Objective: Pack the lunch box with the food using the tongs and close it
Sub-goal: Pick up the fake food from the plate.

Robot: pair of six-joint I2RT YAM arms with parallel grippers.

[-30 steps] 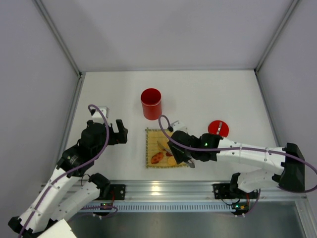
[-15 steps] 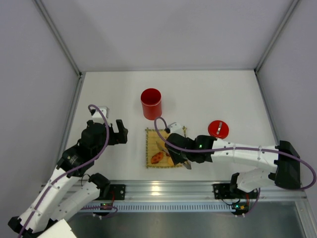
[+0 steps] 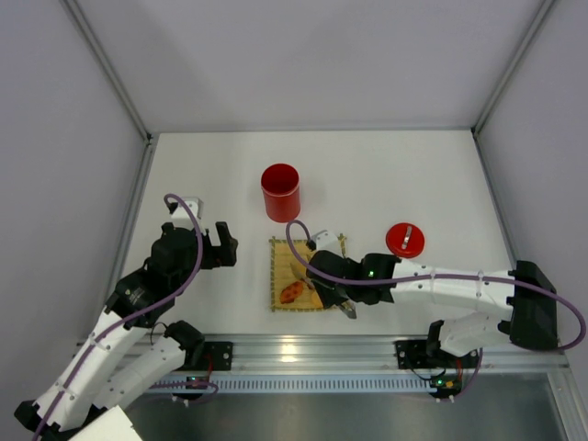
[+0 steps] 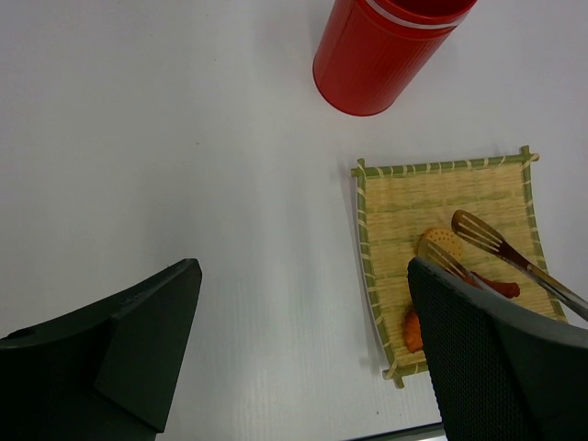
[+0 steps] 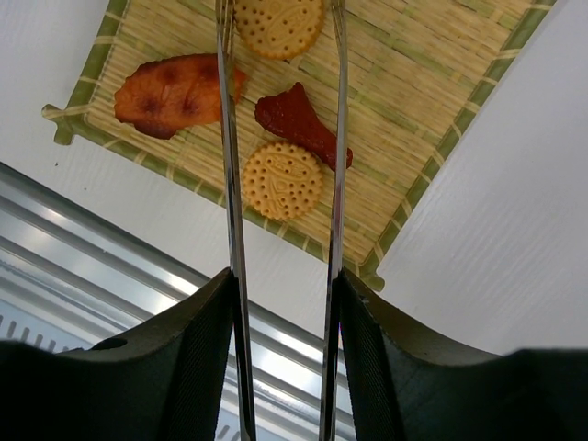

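My right gripper (image 5: 283, 285) is shut on the tongs (image 5: 228, 184), pressing their two silver arms from outside. The tongs reach over the bamboo mat (image 5: 413, 92). Their arms run either side of a yellow round (image 5: 278, 26) at the mat's far part. More food lies on the mat: a second yellow round (image 5: 282, 179), a red-orange slice (image 5: 175, 92) and a dark red piece (image 5: 299, 124). The red lunch box (image 3: 280, 191) stands open behind the mat. Its lid (image 3: 397, 241) lies to the right. My left gripper (image 3: 204, 241) hangs open over bare table, left of the mat.
The aluminium rail (image 3: 303, 351) runs along the table's near edge, just below the mat. Grey walls enclose the white table (image 3: 395, 175) on three sides. In the left wrist view the tongs' slotted tips (image 4: 480, 234) sit over the mat (image 4: 441, 197), below the lunch box (image 4: 386, 50).
My right arm has shifted left over the mat with the tongs, and the tongs have closed in slightly. The left arm has not moved.
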